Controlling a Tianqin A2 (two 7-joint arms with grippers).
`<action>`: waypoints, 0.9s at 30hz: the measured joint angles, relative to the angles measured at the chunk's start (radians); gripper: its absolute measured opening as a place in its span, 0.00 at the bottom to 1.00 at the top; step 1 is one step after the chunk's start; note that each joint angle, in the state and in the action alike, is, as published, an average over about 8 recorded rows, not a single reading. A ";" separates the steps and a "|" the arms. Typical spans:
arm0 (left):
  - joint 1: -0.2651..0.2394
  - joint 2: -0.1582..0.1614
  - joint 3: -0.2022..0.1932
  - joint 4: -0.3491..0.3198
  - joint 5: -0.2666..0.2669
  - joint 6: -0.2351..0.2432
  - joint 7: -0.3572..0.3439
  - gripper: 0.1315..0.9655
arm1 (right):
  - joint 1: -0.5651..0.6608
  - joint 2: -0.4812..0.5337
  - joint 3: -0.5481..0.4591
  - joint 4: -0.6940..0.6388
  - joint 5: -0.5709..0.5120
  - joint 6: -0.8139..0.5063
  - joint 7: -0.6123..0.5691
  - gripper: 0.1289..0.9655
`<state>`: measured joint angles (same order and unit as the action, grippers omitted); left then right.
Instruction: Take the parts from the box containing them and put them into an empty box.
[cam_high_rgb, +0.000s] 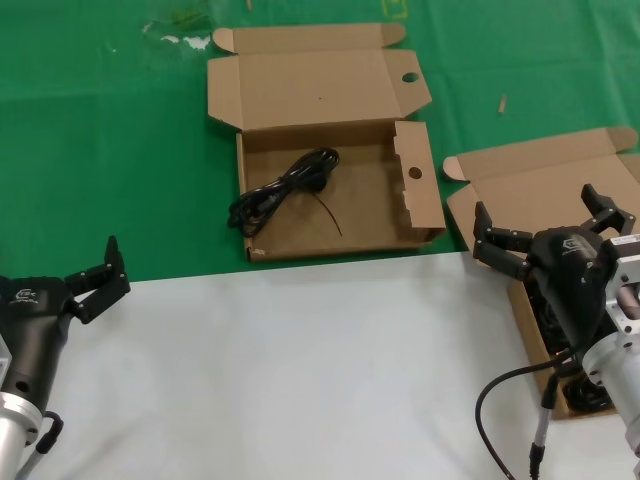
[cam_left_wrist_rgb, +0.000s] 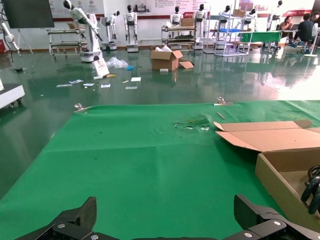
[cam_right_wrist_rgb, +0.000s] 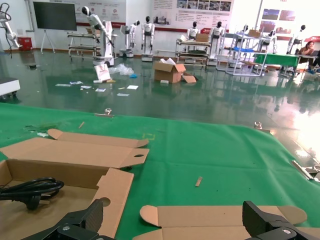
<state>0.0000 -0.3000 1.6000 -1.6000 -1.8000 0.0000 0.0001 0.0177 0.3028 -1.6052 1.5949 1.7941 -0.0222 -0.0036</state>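
Observation:
The wide shallow box with round holes (cam_high_rgb: 415, 185) lies open on the green cloth, and one black coiled cable bundle (cam_high_rgb: 285, 188) rests inside it. The same box (cam_right_wrist_rgb: 117, 187) and bundle (cam_right_wrist_rgb: 30, 189) show in the right wrist view, and the box (cam_left_wrist_rgb: 280, 170) with its bundle (cam_left_wrist_rgb: 312, 187) shows in the left wrist view too. At the right stands the box without holes (cam_high_rgb: 545, 175), with dark parts (cam_high_rgb: 552, 312) inside, mostly hidden by my arm. My right gripper (cam_high_rgb: 537, 210) hovers over that box, open and empty. My left gripper (cam_high_rgb: 98, 275) waits open at the lower left.
A white sheet (cam_high_rgb: 300, 370) covers the near half of the table, green cloth (cam_high_rgb: 100, 120) the far half. My right arm's own black cable (cam_high_rgb: 495, 385) loops over the white sheet. A small wood chip (cam_high_rgb: 503, 103) lies on the cloth behind the right box.

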 joint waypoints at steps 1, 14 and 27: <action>0.000 0.000 0.000 0.000 0.000 0.000 0.000 1.00 | 0.000 0.000 0.000 0.000 0.000 0.000 0.000 1.00; 0.000 0.000 0.000 0.000 0.000 0.000 0.000 1.00 | 0.000 0.000 0.000 0.000 0.000 0.000 0.000 1.00; 0.000 0.000 0.000 0.000 0.000 0.000 0.000 1.00 | 0.000 0.000 0.000 0.000 0.000 0.000 0.000 1.00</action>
<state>0.0000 -0.3000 1.6000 -1.6000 -1.8000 0.0000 0.0000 0.0177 0.3028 -1.6052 1.5949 1.7941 -0.0222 -0.0036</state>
